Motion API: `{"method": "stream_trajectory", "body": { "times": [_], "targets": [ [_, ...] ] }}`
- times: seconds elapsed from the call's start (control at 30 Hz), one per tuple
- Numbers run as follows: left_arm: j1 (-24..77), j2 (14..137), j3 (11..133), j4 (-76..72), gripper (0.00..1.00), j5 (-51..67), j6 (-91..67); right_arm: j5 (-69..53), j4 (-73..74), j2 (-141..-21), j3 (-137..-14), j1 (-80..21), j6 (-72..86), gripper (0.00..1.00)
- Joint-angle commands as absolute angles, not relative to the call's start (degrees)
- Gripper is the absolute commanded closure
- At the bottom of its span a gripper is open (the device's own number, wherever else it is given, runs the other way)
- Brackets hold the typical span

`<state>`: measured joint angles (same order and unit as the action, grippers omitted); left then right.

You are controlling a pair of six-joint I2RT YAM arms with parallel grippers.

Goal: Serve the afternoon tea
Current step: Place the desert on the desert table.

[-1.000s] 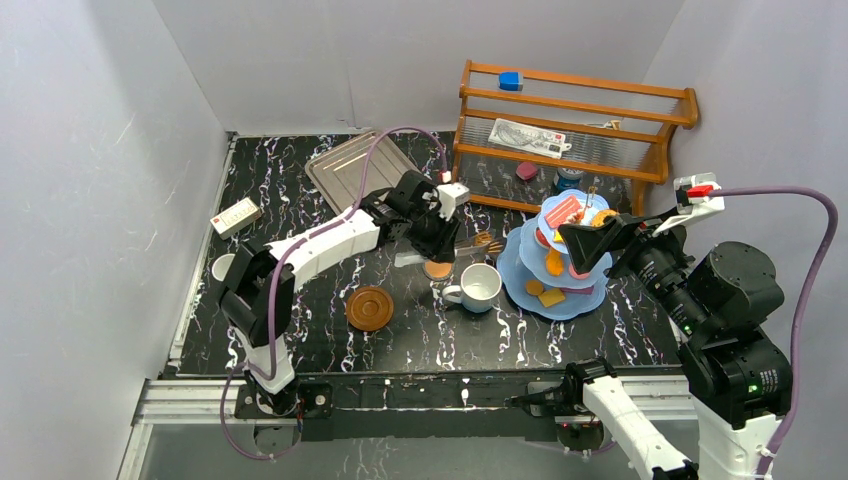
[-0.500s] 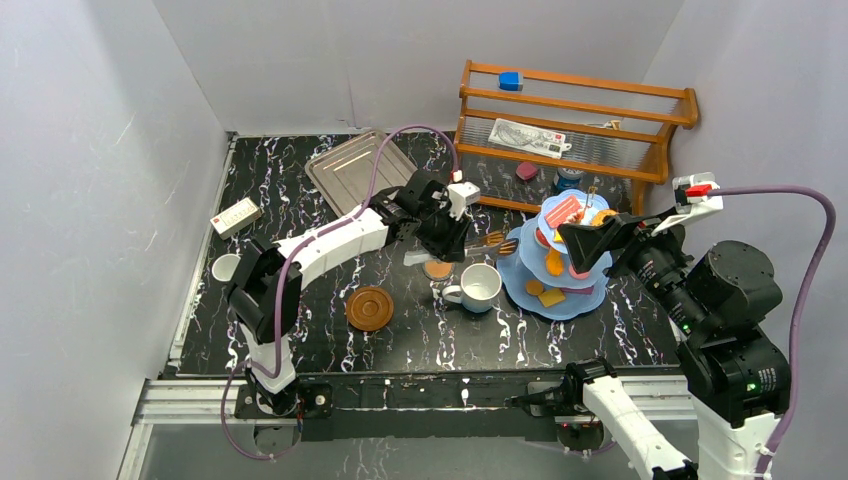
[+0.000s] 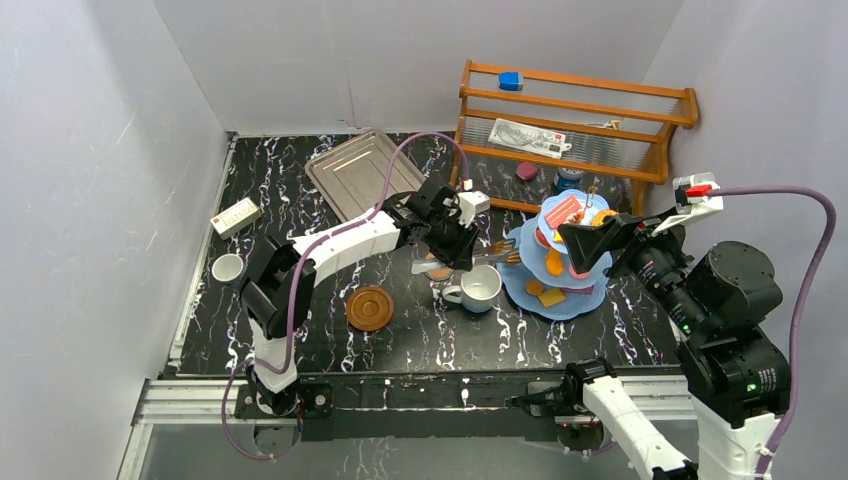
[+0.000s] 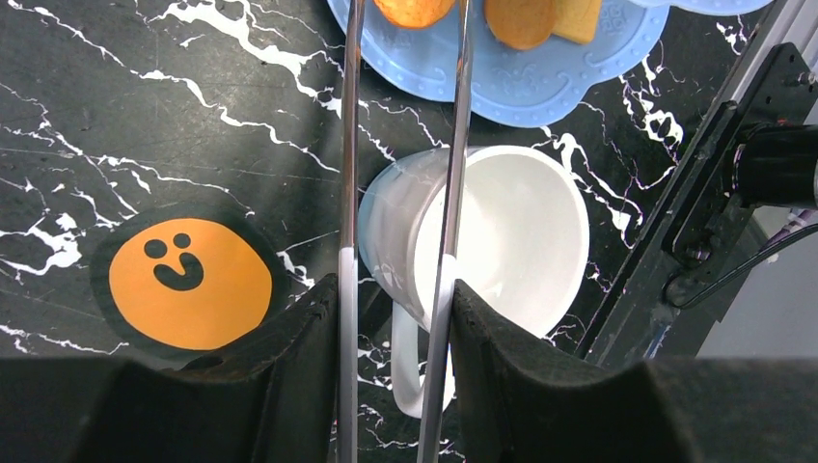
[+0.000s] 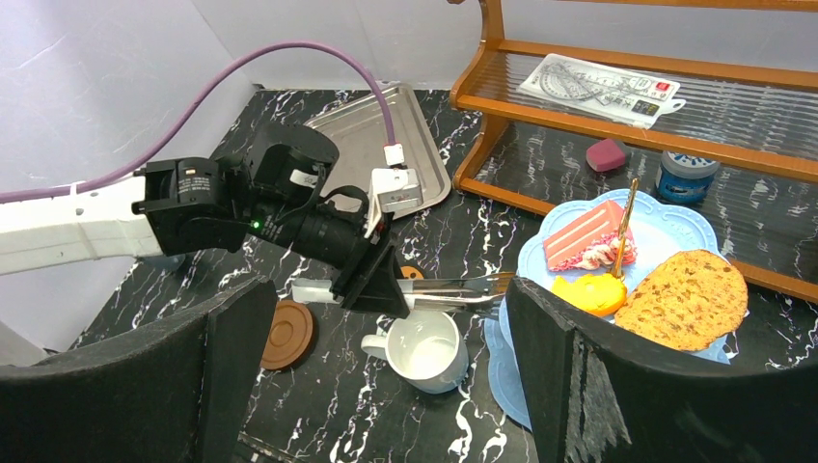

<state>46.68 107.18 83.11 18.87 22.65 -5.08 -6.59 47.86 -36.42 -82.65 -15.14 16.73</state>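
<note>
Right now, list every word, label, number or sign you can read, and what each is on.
No words can be read.
Smiley face, no letters: on the orange disc.
Printed packet on the wooden rack: too small to read.
White box at the left edge of the table: red marks blurred.

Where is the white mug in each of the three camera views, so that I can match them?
Top external: the white mug stands near the middle, just left of the light-blue stand.
Left wrist: the mug is in the centre, crossed by the metal tongs, below the stand's lowest tier.
Right wrist: the mug is low in the centre, left of the stand.
Shared landmark: the light-blue stand.
</note>
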Motion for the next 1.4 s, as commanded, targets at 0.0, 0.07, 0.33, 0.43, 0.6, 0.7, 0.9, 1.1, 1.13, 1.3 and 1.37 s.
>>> {"method": "stream_trajectory", "body": {
  "times": [0.0, 0.07, 0.33, 0.43, 0.6, 0.7, 0.9, 1.1, 1.13, 1.3, 1.37],
  "targets": [
    [47.3, 106.5, 86.3, 18.5, 0.70, 25.1, -5.2, -6.5, 44.5, -35.8, -82.9, -15.3, 16.4, 0.01],
    [47.4, 106.9, 86.7, 18.7, 0.70, 25.3, -5.1, -6.5, 44.4, -35.9, -82.9, -15.3, 16.4, 0.01],
    [47.8, 107.6, 87.9, 19.3, 0.67, 25.1, -4.9, -6.5, 44.3, -35.9, -82.9, -15.4, 16.3, 0.01],
    [47.8, 107.7, 88.0, 19.4, 0.66, 25.0, -4.7, -6.5, 44.2, -35.9, -82.8, -15.4, 16.3, 0.01],
    [47.9, 107.7, 88.2, 19.7, 0.64, 24.7, -4.5, -6.5, 44.1, -35.9, -82.7, -15.3, 16.3, 0.01],
    [47.9, 107.7, 88.3, 19.8, 0.62, 24.5, -4.4, -6.6, 44.1, -35.9, -82.6, -15.4, 16.3, 0.01],
    [48.0, 107.8, 88.5, 19.8, 0.61, 24.3, -4.3, -6.5, 44.1, -35.9, -82.7, -15.3, 16.3, 0.01],
    [48.0, 107.7, 88.8, 20.0, 0.60, 24.0, -4.0, -6.4, 44.1, -35.8, -82.6, -15.4, 16.3, 0.01],
    [48.0, 107.7, 88.8, 20.0, 0.59, 24.0, -4.0, -6.4, 44.0, -35.8, -82.6, -15.4, 16.3, 0.01],
    [48.0, 107.8, 88.9, 20.2, 0.57, 23.7, -3.7, -6.4, 44.0, -35.8, -82.6, -15.4, 16.3, 0.01],
    [48.0, 107.8, 88.9, 20.4, 0.57, 23.8, -3.6, -6.4, 44.0, -35.8, -82.5, -15.4, 16.3, 0.01]
  ]
}}
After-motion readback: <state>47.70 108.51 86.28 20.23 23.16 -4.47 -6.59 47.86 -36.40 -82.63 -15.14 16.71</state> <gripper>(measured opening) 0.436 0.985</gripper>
